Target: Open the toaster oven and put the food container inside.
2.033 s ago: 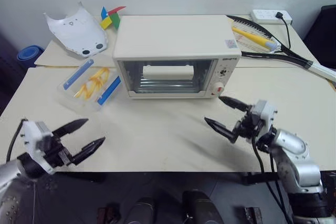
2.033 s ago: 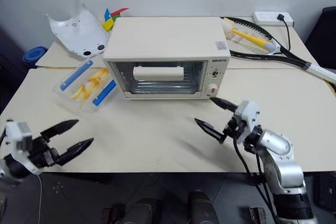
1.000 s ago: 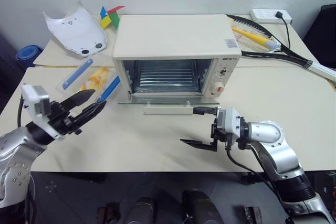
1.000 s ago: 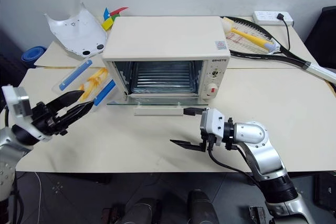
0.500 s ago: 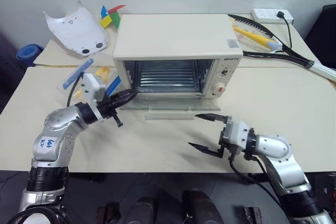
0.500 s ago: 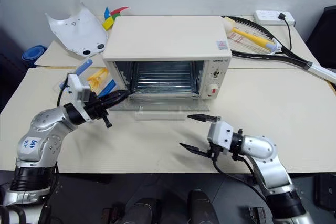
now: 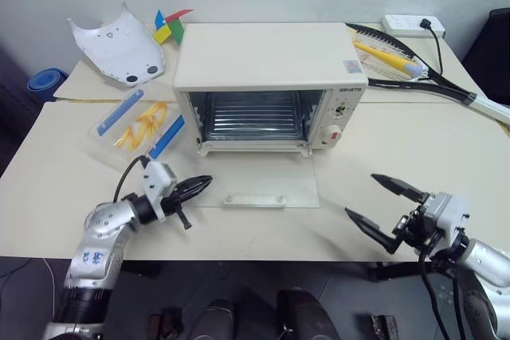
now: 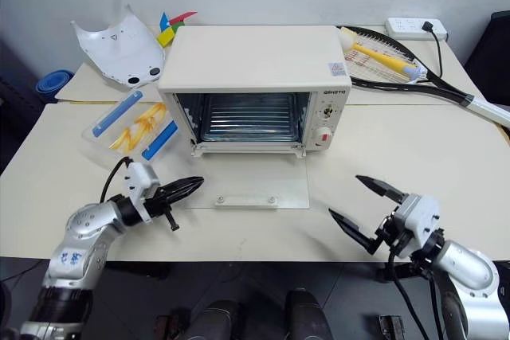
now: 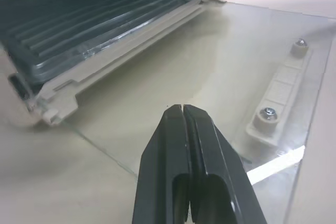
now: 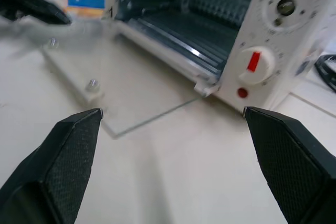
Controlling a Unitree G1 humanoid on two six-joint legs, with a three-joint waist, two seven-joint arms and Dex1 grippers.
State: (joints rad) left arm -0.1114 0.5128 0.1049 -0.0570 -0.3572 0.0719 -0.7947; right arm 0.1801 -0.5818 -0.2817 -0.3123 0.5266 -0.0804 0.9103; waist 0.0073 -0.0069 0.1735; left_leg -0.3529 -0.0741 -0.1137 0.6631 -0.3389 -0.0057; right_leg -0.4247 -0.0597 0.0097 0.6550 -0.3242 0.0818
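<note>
- Left eye view: oven stands with door flat on table; box lies just left of it. Left gripper, tips pressed together, should spread, then take the box level by its long sides.
- Right eye view: right gripper spread, empty. One oven, one box, two grippers.
- Left wrist view: fingers together over the door's edge.
- Right wrist view: one red dial.

Toaster ovens: one toaster oven is counted on the table.
Food containers: one food container is seen.
White shells: one white curved shell is counted.
Rackets: one racket is seen.
Power strips: one power strip is counted.
Claws: two are counted, the left claw and the right claw.
</note>
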